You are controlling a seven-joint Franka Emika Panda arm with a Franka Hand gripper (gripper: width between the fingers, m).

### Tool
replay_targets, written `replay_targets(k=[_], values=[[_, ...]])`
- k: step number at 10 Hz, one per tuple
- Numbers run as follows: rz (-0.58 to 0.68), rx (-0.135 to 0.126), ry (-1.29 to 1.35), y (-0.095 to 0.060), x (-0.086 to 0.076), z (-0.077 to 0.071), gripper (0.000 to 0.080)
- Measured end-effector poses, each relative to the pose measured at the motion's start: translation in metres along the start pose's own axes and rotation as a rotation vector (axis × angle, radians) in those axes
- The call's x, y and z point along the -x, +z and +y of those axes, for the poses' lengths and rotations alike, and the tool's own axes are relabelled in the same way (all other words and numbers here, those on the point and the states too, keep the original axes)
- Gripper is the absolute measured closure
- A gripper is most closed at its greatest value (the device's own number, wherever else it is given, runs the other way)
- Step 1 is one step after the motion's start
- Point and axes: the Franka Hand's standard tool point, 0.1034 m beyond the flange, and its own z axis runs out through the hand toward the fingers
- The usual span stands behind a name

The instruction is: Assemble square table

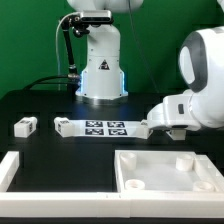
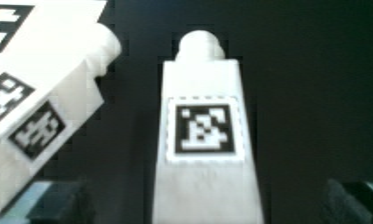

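The square table panel [image 1: 165, 172] lies at the front, on the exterior view's right, recessed face up. A short white leg [image 2: 204, 110] with a tag on it lies lengthwise on the black table. My gripper [image 2: 204, 205] is open and straddles the leg's near end, with a dark gap between the leg and each finger [image 2: 58, 205]. Close beside this leg lies a second white tagged piece [image 2: 41, 100], apparently another leg. In the exterior view my gripper [image 1: 150, 120] hangs low by the marker board's end. One more leg [image 1: 25, 126] lies apart at that view's left.
The marker board [image 1: 100, 127] lies flat in the middle of the table. The robot base [image 1: 100, 65] stands behind it. A long white border bar [image 1: 10, 170] runs along the front at the exterior view's left.
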Motion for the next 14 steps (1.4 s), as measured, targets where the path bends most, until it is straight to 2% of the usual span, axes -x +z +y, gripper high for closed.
replay_targets(k=[1, 3, 5, 6, 7, 11, 12, 14], values=[[0.002, 0.0, 0.001, 0.007, -0.001, 0.0, 0.0151], [0.002, 0.0, 0.001, 0.007, -0.001, 0.001, 0.0151], [0.001, 0.0, 0.001, 0.007, -0.001, 0.001, 0.0397], [0.001, 0.0, 0.001, 0.007, -0.001, 0.001, 0.0397], [0.001, 0.0, 0.001, 0.007, -0.001, 0.001, 0.051], [0.001, 0.0, 0.001, 0.007, -0.001, 0.001, 0.051], [0.001, -0.001, -0.002, 0.004, -0.001, 0.001, 0.051], [0.031, -0.021, -0.045, -0.04, 0.0, 0.014, 0.0508]])
